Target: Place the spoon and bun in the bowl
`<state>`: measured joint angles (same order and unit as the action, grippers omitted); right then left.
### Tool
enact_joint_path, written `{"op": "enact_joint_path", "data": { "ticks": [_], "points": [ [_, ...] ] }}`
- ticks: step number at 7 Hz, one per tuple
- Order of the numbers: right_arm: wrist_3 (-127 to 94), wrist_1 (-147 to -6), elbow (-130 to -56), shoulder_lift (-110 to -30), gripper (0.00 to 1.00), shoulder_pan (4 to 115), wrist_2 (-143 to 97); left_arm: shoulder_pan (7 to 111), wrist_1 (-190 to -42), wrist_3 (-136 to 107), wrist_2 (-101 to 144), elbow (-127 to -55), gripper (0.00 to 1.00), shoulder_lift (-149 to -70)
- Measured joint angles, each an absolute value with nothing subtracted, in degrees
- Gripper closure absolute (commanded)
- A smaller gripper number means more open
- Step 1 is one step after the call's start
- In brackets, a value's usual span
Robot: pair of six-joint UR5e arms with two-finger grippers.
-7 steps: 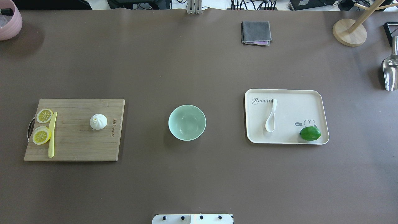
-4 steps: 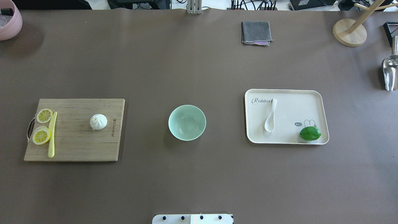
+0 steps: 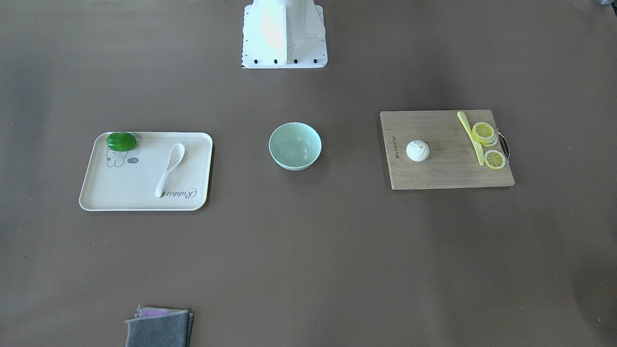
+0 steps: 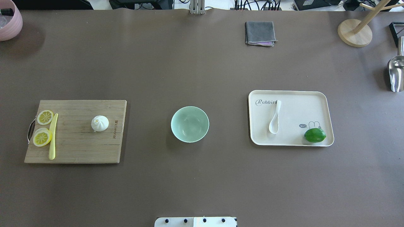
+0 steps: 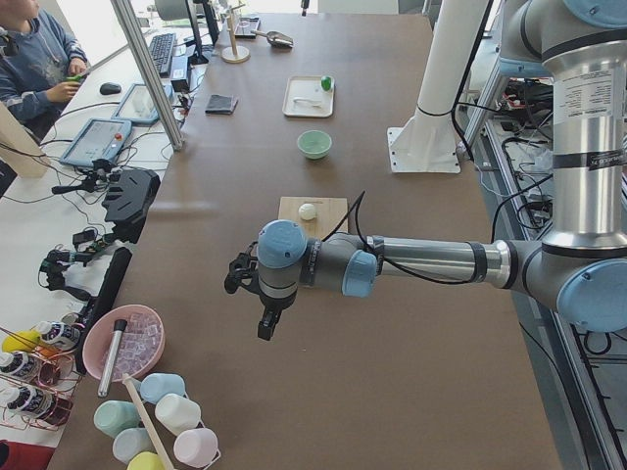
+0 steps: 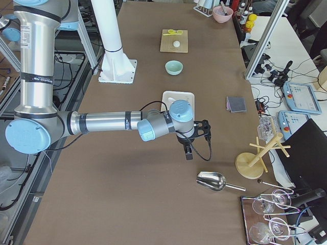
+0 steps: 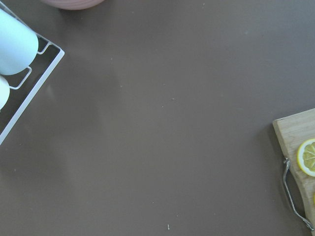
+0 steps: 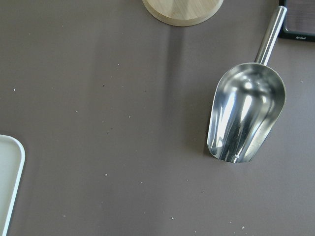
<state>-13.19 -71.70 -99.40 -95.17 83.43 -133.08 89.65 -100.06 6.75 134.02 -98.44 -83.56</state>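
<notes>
Neither overhead nor front-facing camera catches an arm. Only the end-of-table cameras do, so whether either tool is released or clenched cannot be told.

The left gripper [image 5: 265,328] hangs fingers-down over bare table. Its wrist camera shows a wire cup rack [image 7: 30,92] to one side of it. On the other side it shows the handle end of the wooden cutting board [image 4: 79,148] with one of the lemon slices [image 4: 42,137].

Past that end from the left gripper, the yellow-green knife [image 4: 52,138] lies beside the slices. The steamed bun [image 4: 100,123] sits farther along the board. Beyond the board stands the mint-green bowl [image 4: 189,126], with nothing in it.

Farther still is the cream tray [image 4: 300,104]. The white soup spoon [image 4: 274,121] lies on it scoop-up, with a lime [image 4: 315,135] in a corner.

The right gripper [image 6: 188,152] hangs just off the tray's outer edge. Its wrist camera shows a steel scoop [image 8: 246,118] and a round wooden stand base [image 8: 183,10] close to it.

Compared with the overhead frames of a second ago, bun, spoon and bowl lie exactly as before.
</notes>
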Motion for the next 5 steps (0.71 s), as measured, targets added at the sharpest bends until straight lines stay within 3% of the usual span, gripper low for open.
{"op": "enact_joint_path", "data": {
  "ticks": [5],
  "points": [
    [-20.96,-71.69,-101.61,-93.68,0.0,79.79,-133.07,89.51,-104.17,6.78,133.16,-98.25,0.02,-81.82]
  ]
}}
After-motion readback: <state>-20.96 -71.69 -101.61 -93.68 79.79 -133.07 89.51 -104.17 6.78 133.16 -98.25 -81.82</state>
